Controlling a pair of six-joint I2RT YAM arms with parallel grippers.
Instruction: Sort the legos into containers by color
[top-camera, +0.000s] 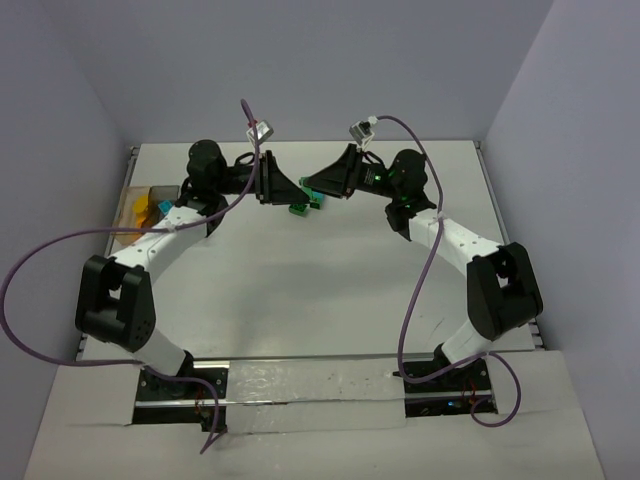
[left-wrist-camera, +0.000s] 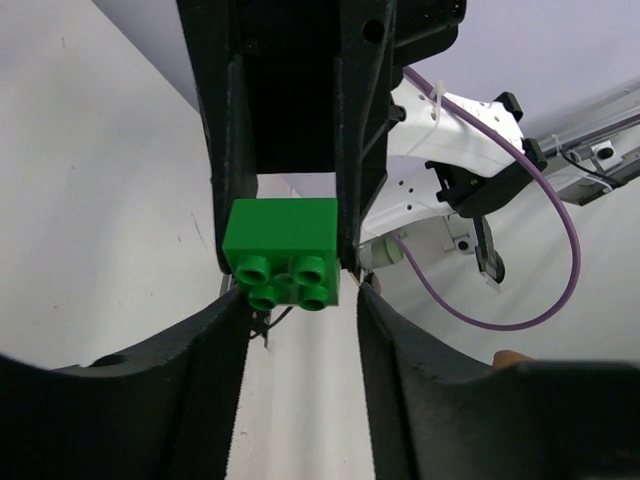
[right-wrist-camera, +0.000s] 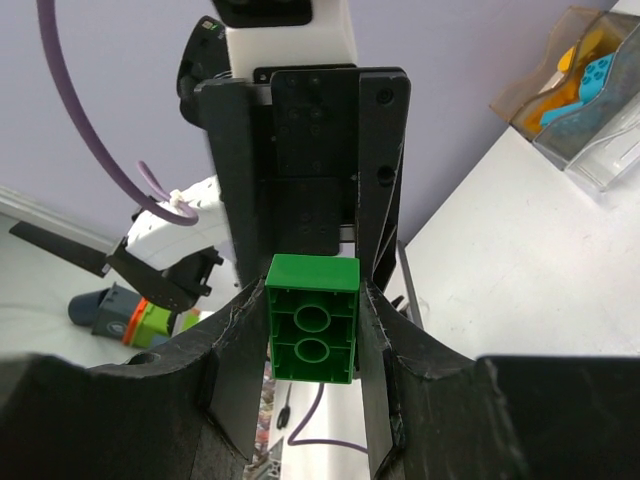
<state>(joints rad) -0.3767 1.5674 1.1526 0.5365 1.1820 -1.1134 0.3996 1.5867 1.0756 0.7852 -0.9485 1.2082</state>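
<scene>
A green lego brick (right-wrist-camera: 312, 318) sits between the fingers of my right gripper (right-wrist-camera: 312, 330), which is shut on it, hollow underside toward the right wrist camera. In the left wrist view the same brick (left-wrist-camera: 282, 252) shows studs first, at the tips of my left gripper (left-wrist-camera: 297, 300), whose jaws stand open on either side of it. From above, both grippers meet tip to tip over the back middle of the table, left (top-camera: 290, 196) and right (top-camera: 312, 192), with the brick (top-camera: 298, 209) between them. A brown-tinted container (right-wrist-camera: 560, 45) holds orange, yellow and cyan legos; a clear container (right-wrist-camera: 612, 152) stands beside it.
The containers (top-camera: 138, 212) stand at the table's far left edge, behind the left arm. Purple cables (top-camera: 420, 290) loop from both wrists. Grey walls close the table on the left, back and right. A grey, orange and green object (right-wrist-camera: 130, 312) lies in the background.
</scene>
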